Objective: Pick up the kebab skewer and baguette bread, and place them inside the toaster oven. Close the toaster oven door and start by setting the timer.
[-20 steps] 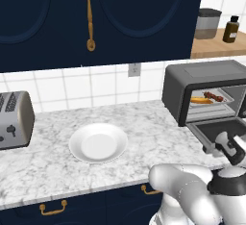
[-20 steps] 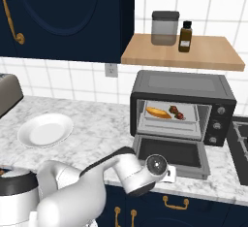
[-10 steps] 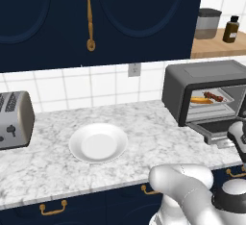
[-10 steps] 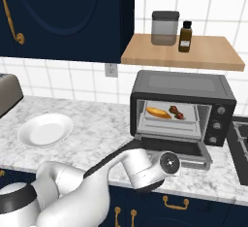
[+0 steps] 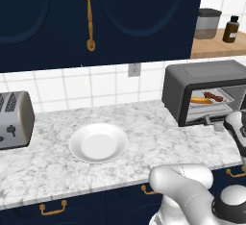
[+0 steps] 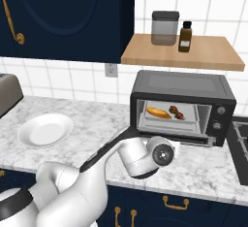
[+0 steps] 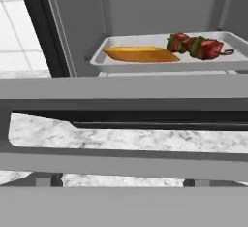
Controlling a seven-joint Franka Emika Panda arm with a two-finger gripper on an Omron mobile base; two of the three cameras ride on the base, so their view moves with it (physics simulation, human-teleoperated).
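the toaster oven (image 6: 181,102) stands at the back of the marble surface (image 6: 92,136), beneath a wooden shelf (image 6: 184,54) that carries a grey canister (image 6: 164,28) and a dark bottle (image 6: 184,37). the toaster oven door (image 7: 126,95) is swung partway up in front of the oven, its long bar handle (image 7: 121,165) lying across the hand view just before the camera. inside the oven a pale tray (image 7: 164,58) holds both foods: the baguette bread (image 7: 139,54) lies on the tray's left part and the kebab skewer (image 7: 196,45) on its right part, the two nearly end to end and close together; in the right base view the loaf (image 6: 158,112) and the skewer (image 6: 177,113) show the same order. the hand (image 6: 162,154) sits low in front of the oven, level with the raised door and just beside its front edge, pointing into the oven; its jaws stand wide apart and grip nothing. well apart from the oven, farther along the surface on the side away from the oven's knobs, a white plate (image 5: 98,143) rests bare, and beyond the plate stands a silver toaster (image 5: 14,120). above the surface hang dark blue cabinets (image 5: 96,19) with a brass handle (image 5: 88,17), and a wall outlet (image 5: 134,69) sits on the white tiles near the oven.
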